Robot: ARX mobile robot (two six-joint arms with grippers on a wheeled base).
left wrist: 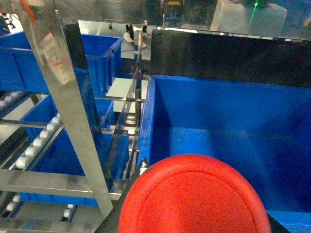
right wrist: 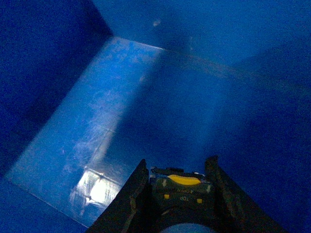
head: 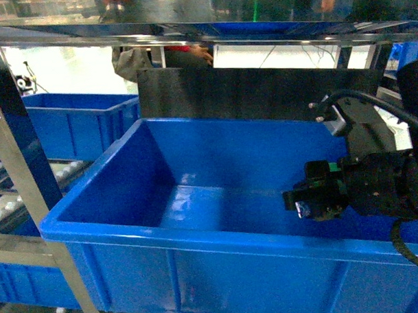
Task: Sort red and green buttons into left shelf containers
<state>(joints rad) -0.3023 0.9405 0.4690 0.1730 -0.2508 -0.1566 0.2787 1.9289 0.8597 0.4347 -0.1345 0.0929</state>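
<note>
Right gripper (right wrist: pixel 177 187) clamped on a dark button body (right wrist: pixel 177 189), held over the bin (head: pixel 198 232) interior. Left gripper not visible, but closed on the red button; red button (left wrist: pixel 194 196) fills the left wrist view, near the bin's left rim. Advice: lower close to the floor before releasing, avoid bounce

My right pincer (head: pixel 301 203) hangs inside the big bin (head: pixel 102 239), right side, button (right wrist: pixel 181 190) between its fingers. Another bin (head: pixel 77 123) sits behind-left on the shelf.
</note>
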